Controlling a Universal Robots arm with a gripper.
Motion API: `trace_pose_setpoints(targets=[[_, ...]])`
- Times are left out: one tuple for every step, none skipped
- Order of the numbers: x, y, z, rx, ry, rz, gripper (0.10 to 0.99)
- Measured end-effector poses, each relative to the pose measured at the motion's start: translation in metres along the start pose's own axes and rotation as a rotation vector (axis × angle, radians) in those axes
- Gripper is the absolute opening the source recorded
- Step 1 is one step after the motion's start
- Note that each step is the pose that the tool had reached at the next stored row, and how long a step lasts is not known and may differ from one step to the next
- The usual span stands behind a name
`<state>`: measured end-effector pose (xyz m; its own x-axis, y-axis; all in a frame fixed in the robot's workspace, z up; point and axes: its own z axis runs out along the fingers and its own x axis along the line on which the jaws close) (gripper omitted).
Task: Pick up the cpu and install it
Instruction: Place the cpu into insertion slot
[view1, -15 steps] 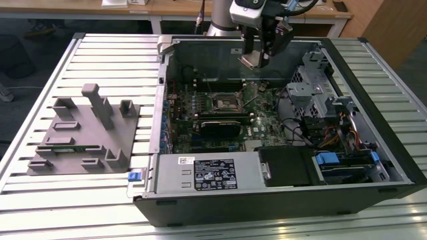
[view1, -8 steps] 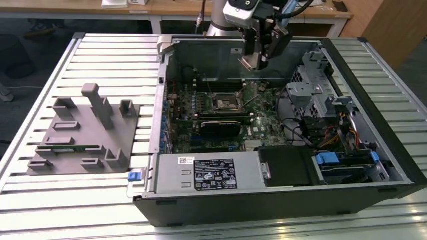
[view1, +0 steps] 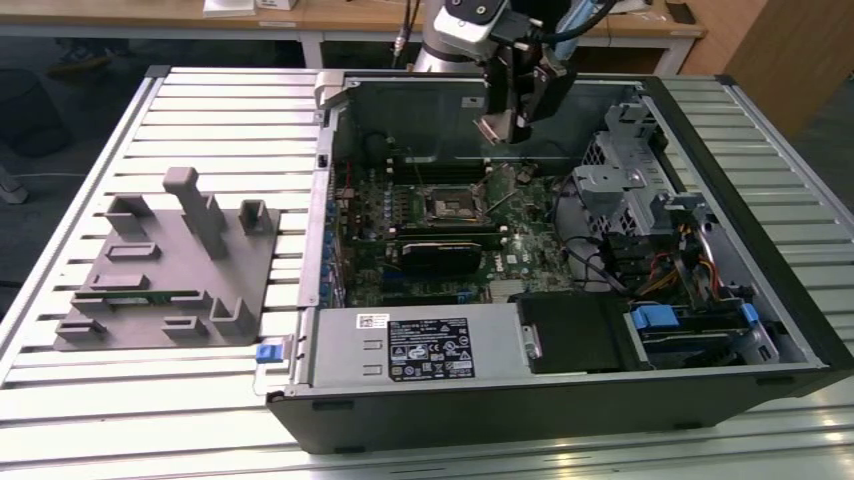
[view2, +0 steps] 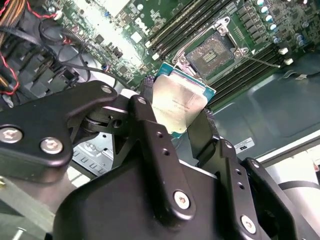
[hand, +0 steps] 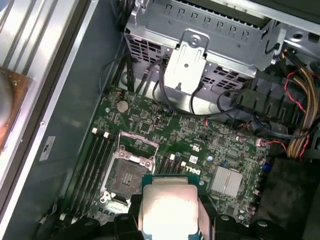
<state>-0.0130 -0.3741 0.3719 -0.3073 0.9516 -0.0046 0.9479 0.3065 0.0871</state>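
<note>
My gripper (view1: 505, 125) hangs over the back part of the open computer case (view1: 747, 260), shut on the cpu (view1: 495, 128). The cpu (view2: 177, 102) is a small square chip with a pale silvery top and a green rim, pinched between the two black fingers (view2: 146, 107) in both wrist views. It is held in the air, tilted, above the motherboard. The open black cpu socket (view1: 447, 205) lies below and slightly nearer the front; its hollow middle (hand: 129, 172) shows just beyond the cpu (hand: 167, 202).
Memory slots (hand: 92, 160) flank the socket. A metal drive cage (view1: 641, 190) and bundled cables (hand: 295, 120) stand at the exterior view's right. The power supply (view1: 414, 345) sits at the case front. A grey plastic holder (view1: 167, 270) rests on the slatted table (view1: 80, 400).
</note>
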Motion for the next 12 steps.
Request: trace_pose_setpoints(targets=[[0.0006, -0.0011, 0.0003, 0.000, -0.0006, 0.007, 0.525], [0.0013, -0.0021, 0.0006, 0.000, -0.0011, 0.014, 0.525], [0.0018, -0.0030, 0.0009, 0.000, -0.0018, 0.022, 0.525], [0.0023, -0.0038, 0.0012, 0.000, -0.0025, 0.031, 0.525], [0.0027, -0.0045, 0.0015, 0.000, -0.0033, 0.039, 0.525], [0.0032, -0.0051, 0.0019, 0.000, -0.0042, 0.048, 0.525], [0.0036, -0.0056, 0.0024, 0.000, -0.0050, 0.057, 0.525], [0.0040, -0.0059, 0.0030, 0.000, -0.0058, 0.067, 0.525], [0.0041, -0.0060, 0.0038, 0.000, -0.0066, 0.078, 0.525], [0.0042, -0.0060, 0.0044, 0.000, -0.0076, 0.089, 0.525], [0.0042, -0.0060, 0.0050, 0.000, -0.0088, 0.101, 0.525], [0.0043, -0.0061, 0.0055, 0.001, -0.0098, 0.113, 0.525]])
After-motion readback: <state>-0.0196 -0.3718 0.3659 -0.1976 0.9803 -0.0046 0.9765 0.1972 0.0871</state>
